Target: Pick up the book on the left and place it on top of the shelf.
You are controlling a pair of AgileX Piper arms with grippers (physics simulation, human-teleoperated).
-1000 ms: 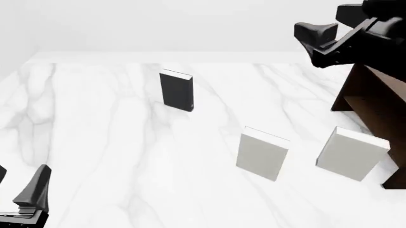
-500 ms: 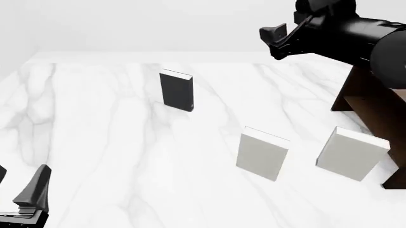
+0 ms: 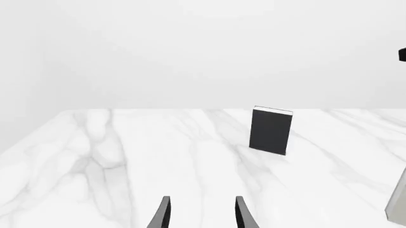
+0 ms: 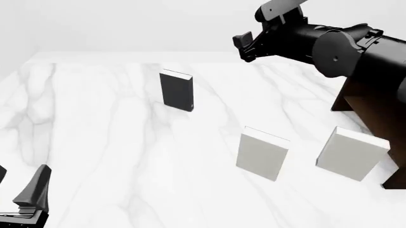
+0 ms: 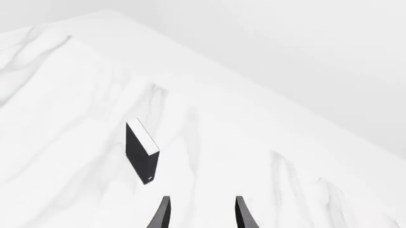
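The black book (image 4: 176, 90) stands upright on the white marble table (image 4: 114, 142), at the far left of the three books. It also shows in the left wrist view (image 3: 271, 130) and the right wrist view (image 5: 142, 152). The dark brown shelf (image 4: 368, 104) stands at the right edge, partly behind my right arm. My right gripper (image 4: 254, 28) is open and empty, high above the table, right of the book and beyond it; it also shows in the right wrist view (image 5: 201, 216). My left gripper (image 4: 18, 187) is open and empty at the near left corner, and shows in the left wrist view (image 3: 201, 216).
Two light grey books stand upright nearer the front, one at centre right (image 4: 262, 154) and one beside the shelf (image 4: 351, 153). An edge of a grey book shows in the left wrist view (image 3: 398, 206).
My right arm has swung left from over the shelf towards the black book's side of the table. The left arm and all books have not moved.
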